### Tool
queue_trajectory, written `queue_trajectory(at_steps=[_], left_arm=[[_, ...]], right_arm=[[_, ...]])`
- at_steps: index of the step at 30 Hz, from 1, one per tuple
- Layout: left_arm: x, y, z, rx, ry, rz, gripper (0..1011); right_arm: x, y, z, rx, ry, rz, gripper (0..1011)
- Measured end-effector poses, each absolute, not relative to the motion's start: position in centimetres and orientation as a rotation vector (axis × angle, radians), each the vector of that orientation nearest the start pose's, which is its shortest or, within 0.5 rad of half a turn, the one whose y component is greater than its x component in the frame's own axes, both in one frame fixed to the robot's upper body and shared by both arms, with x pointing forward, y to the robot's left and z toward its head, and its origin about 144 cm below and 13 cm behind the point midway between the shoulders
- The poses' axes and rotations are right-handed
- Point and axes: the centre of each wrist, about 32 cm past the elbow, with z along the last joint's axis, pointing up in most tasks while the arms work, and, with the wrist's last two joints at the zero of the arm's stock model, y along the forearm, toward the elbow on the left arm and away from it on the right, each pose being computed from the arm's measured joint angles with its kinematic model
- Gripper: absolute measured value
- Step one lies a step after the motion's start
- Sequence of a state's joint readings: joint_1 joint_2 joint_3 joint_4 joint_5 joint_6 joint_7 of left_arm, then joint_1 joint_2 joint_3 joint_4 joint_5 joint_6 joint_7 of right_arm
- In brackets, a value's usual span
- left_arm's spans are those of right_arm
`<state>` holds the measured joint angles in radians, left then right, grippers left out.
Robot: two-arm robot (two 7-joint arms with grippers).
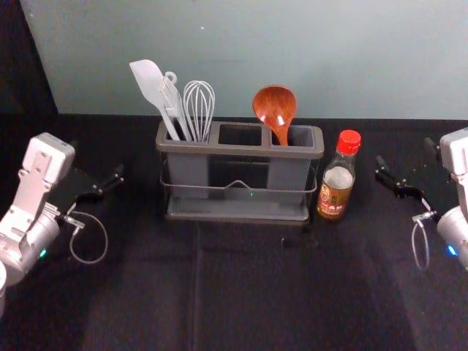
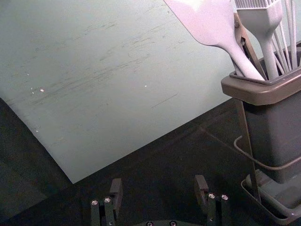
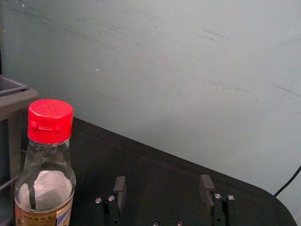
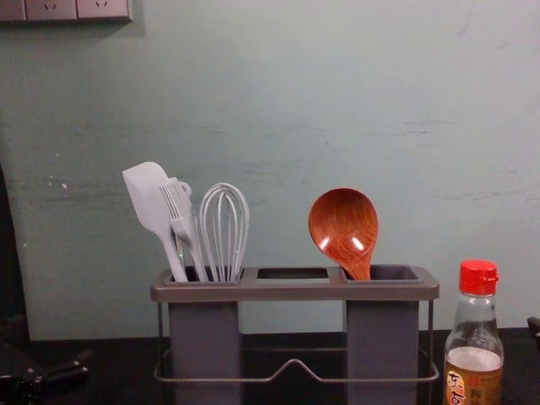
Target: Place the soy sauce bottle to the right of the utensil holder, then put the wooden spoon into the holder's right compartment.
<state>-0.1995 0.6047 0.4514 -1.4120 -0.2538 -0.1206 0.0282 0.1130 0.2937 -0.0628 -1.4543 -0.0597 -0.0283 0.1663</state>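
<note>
We have the left gripper point(image 1: 99, 159) wide open and empty at nine o'clock from the utensil holder point(image 1: 240, 150), its arm angled towards one. Our right gripper point(image 1: 404, 152), equally spread and empty, sits at three, beyond the soy sauce bottle point(image 1: 337, 186), its arm angled, as far as the dark lets us judge, towards ten. The wooden spoon point(image 1: 275, 107) stands bowl-up in the right compartment.
</note>
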Motion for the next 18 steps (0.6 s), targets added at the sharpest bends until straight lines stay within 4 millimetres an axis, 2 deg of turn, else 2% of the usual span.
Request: queue_trajectory(at_steps=[18], left_arm=[[48.86, 30.97, 113.98, 0.304, -0.285, 1.248, 1005]], right_arm=[[48.94, -30.52, 115.32, -0.284, -0.264, -1.357, 1003]])
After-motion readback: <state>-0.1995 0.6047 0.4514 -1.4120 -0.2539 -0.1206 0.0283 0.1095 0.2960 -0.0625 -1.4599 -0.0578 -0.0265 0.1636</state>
